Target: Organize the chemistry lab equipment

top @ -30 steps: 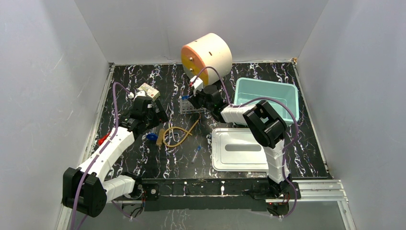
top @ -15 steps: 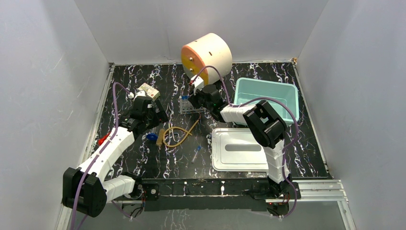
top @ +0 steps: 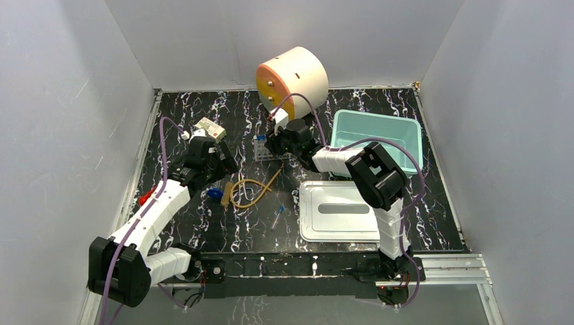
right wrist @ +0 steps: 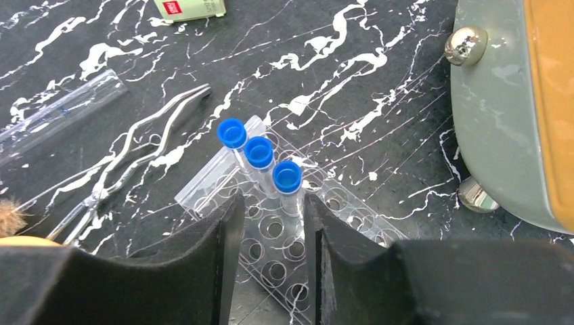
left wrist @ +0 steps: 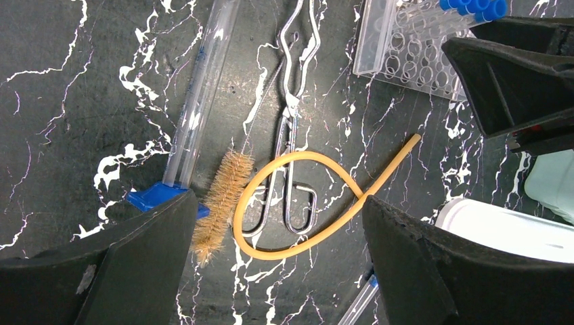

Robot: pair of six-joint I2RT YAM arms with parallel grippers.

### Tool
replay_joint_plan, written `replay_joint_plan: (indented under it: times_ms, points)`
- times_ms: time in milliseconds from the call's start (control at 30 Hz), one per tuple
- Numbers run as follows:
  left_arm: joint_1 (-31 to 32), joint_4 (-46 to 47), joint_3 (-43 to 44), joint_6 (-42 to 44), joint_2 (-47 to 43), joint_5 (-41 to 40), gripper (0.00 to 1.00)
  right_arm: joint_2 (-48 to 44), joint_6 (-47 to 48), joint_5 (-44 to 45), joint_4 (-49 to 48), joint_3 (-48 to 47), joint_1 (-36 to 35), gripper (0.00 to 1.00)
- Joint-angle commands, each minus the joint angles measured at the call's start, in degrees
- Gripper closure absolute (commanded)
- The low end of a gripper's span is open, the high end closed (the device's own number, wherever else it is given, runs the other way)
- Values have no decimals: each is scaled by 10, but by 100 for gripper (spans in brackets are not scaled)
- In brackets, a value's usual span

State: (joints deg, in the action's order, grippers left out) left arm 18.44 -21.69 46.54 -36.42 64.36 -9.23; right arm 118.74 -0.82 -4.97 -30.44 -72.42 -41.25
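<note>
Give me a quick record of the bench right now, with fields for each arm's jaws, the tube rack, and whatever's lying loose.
Left gripper: jaws wide open above the tan tubing
Right gripper: jaws narrowly apart at the tube rack
Rack contents: three blue-capped tubes, upright in a row
Loose items: long capped tube, brush, metal tongs, small tube
Containers: teal tub; white lid flat, nearer the arms
</note>
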Motion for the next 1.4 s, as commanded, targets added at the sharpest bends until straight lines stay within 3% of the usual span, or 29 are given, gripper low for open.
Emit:
replay_joint_plan:
  times_ms: [0,267,467,700,800,900,1000,1100,1267,1367]
  points:
    - [-4,-12,14,4,-21,3,8,-58,-21,-15,0,-18,2,52]
    - [-3,-9,25,8,-50,48,8,-122,-85,54,67,-22,4,48]
    - [-3,7,17,21,-88,161,8,-184,-186,90,281,-61,6,48]
    - [-2,15,16,51,-83,319,9,-285,-248,107,420,-42,6,45]
    - [11,15,22,63,-71,351,11,-312,-263,92,463,-50,6,45]
    - [55,13,26,58,-61,340,12,-347,-287,96,506,-52,6,45]
    - [151,-1,40,51,-28,259,16,-399,-307,106,517,-28,6,45]
    - [233,-15,56,21,21,191,26,-435,-310,110,526,-14,6,44]
    - [302,-68,86,-30,86,79,39,-472,-313,157,553,-9,6,44]
    - [323,-105,103,-36,118,60,41,-510,-319,206,561,4,6,44]
